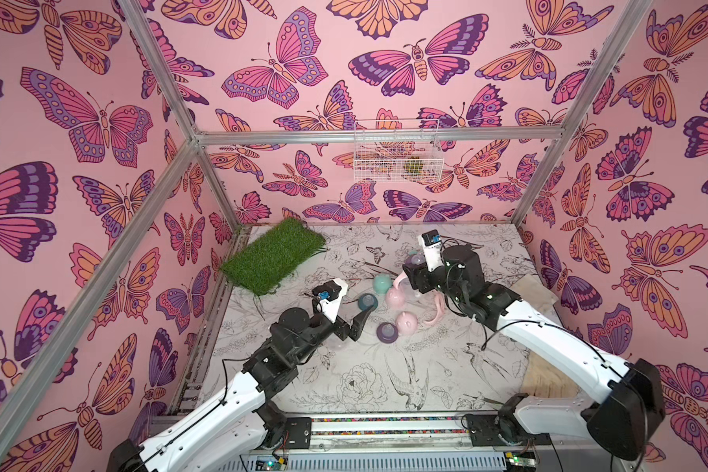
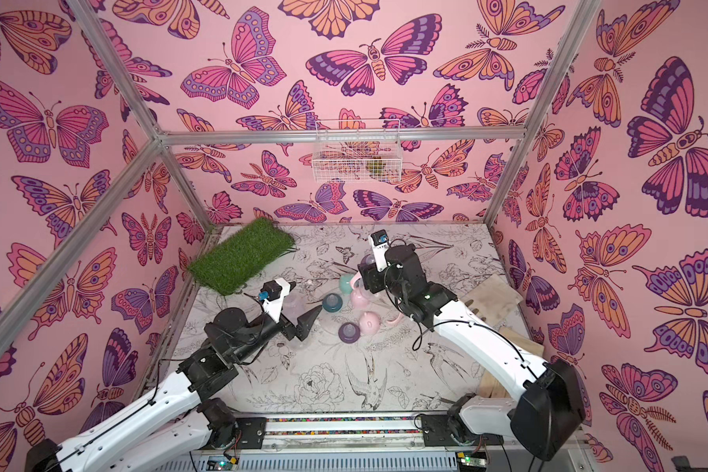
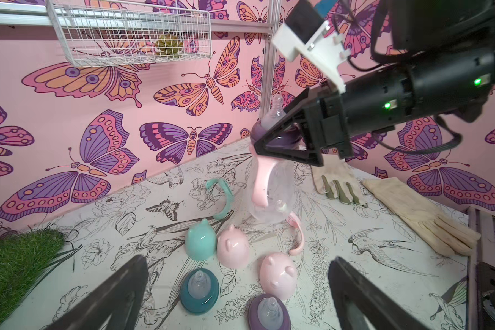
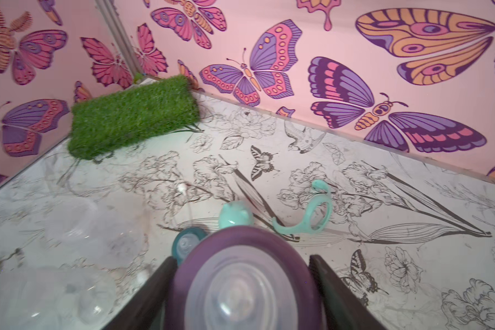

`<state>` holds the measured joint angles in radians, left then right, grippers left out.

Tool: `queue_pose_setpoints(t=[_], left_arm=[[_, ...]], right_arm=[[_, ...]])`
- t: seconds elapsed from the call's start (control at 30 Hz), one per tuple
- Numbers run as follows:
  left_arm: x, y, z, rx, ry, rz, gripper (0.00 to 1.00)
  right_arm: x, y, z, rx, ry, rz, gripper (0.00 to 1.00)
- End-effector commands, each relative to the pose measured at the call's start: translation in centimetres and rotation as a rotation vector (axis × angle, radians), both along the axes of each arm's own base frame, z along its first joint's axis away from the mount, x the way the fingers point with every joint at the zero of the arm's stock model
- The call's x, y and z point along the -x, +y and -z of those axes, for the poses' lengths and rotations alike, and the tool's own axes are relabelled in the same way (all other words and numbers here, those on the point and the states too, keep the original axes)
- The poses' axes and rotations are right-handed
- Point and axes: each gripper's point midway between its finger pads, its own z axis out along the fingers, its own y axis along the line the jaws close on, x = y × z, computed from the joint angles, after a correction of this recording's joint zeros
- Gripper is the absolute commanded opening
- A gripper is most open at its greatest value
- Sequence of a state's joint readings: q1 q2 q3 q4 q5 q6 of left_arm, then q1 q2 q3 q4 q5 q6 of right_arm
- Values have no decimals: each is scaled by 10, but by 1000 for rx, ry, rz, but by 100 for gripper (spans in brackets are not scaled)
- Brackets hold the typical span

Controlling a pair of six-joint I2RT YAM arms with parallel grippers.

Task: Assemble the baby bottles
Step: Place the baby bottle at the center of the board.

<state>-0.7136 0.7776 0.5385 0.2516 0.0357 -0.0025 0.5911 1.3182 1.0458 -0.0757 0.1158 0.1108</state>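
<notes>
Two fingers (image 3: 120, 288) of the left gripper (image 3: 237, 261) cross the lower edge, spread wide, holding nothing. Just beyond we note a teal collar (image 3: 199, 294) and a loose purple collar (image 3: 269, 314), nipples up. At upper centre the bottle (image 3: 272, 194) is held near-upright, nipple topmost: clear body, pink handles (image 3: 259, 183), purple neck collar (image 3: 257, 132), on which the right gripper (image 4: 242, 261) is clamped.

Pink walls (image 1: 344, 106) bore purple-and-orange butterflies. The worktop (image 1: 344, 367) was white with black-inked flowers and birds, the grass mat (image 1: 274, 255) green. There were a teal cap (image 3: 200, 240), pink caps (image 3: 233, 245) (image 3: 277, 275), a teal collar (image 3: 199, 291), a purple collar (image 3: 269, 313).
</notes>
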Motion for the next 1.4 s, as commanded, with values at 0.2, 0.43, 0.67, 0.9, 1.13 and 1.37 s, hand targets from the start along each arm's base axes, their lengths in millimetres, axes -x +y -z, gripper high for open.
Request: queue_pose_setpoints(t=[0.2, 0.43, 0.67, 0.9, 1.13, 1.37], left_arm=[[0, 5, 8, -44, -10, -14, 100], [-1, 3, 13, -61, -4, -7, 100], [-3, -1, 21, -79, 8, 2, 100], [-4, -2, 23, -89, 8, 1, 100], [-6, -2, 27, -101, 14, -2, 100], [-6, -5, 30, -110, 20, 11, 100]], right_arm=[[-73, -37, -14, -60, -151, 173, 0], [-107, -81, 7, 6, -163, 299, 0], [-129, -98, 47, 1, -125, 334, 0], [-145, -112, 70, -29, -104, 362, 0], [-152, -114, 87, -39, -71, 359, 0], [-149, -114, 103, -28, -33, 357, 6]])
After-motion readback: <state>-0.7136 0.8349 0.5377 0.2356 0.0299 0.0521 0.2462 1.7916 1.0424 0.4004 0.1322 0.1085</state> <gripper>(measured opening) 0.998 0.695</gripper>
